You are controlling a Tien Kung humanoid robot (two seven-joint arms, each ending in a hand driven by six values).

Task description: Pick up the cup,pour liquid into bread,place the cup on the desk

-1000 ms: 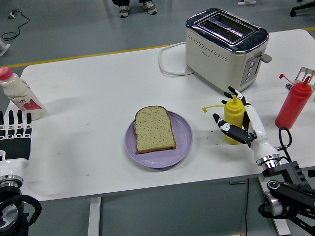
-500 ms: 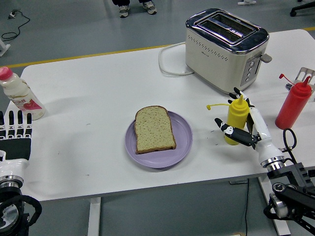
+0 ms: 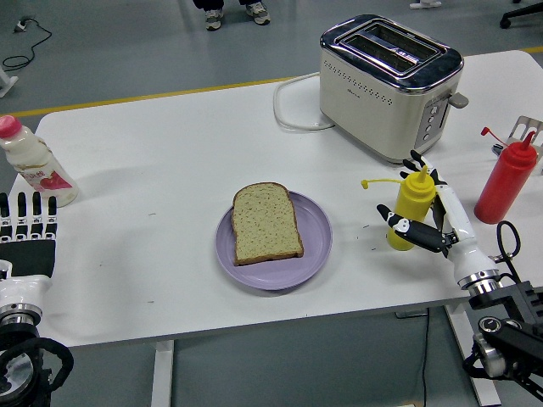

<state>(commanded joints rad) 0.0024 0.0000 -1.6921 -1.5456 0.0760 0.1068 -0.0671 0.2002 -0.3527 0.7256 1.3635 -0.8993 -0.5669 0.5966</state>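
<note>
There is no cup in view; a yellow squeeze bottle (image 3: 411,206) with a thin yellow nozzle stands upright on the white table, right of the plate. My right hand (image 3: 405,203) wraps it, thumb in front and fingers behind, shut on it. A slice of bread (image 3: 266,222) lies flat on a purple plate (image 3: 297,270) at the table's middle. My left hand (image 3: 28,222) rests flat at the left edge, fingers straight, holding nothing.
A cream toaster (image 3: 390,80) stands at the back right, its white cable (image 3: 287,110) looped to its left. A red squeeze bottle (image 3: 507,180) stands at the far right. A pink-capped milk bottle (image 3: 32,165) stands at the far left. A person's feet (image 3: 233,13) show beyond the table.
My right hand and the yellow bottle have shifted a little to the right together, away from the plate. The left hand, bread and plate have not moved.
</note>
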